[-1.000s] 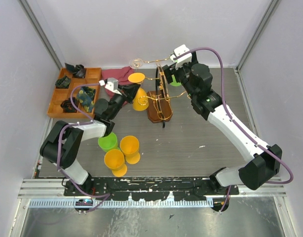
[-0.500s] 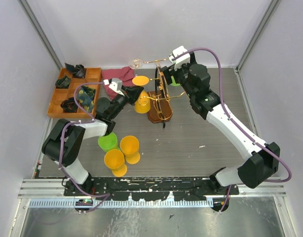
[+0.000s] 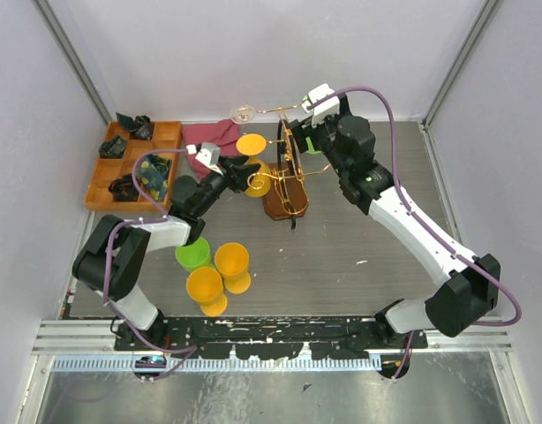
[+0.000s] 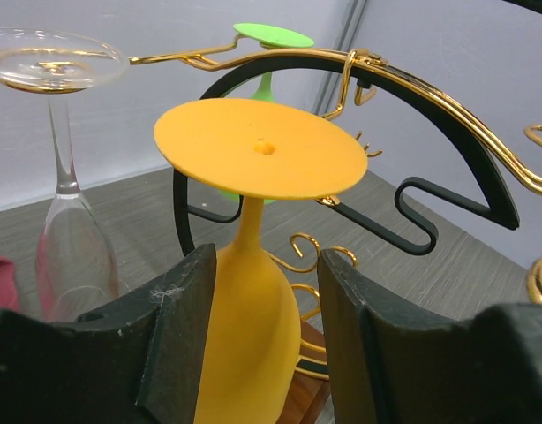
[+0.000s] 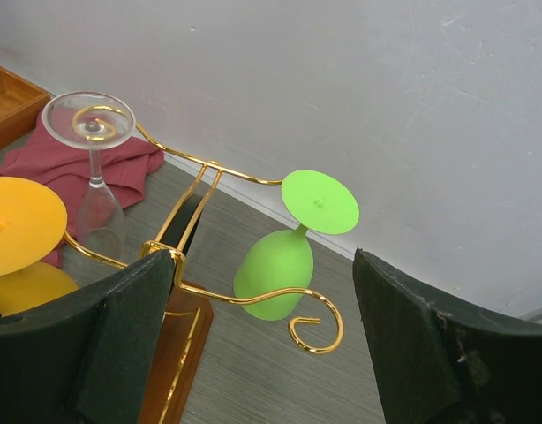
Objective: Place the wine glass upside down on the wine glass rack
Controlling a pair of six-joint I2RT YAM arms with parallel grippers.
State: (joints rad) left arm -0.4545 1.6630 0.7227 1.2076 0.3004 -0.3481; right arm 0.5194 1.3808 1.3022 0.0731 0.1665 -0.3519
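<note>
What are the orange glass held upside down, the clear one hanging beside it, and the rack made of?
Orange upside-down wine glass: likely plastic or silicone; opaque, matte, dimple in its foot. Clear stemmed wine glass: glass or clear plastic; transparent, glossy. Gold wire wine glass rack: shiny metal, on a brown base that looks wooden.

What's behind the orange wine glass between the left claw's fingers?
A green wine glass hangs inverted on the wine glass rack; its foot and stem show, the orange wine glass covers most of its bowl.
</note>
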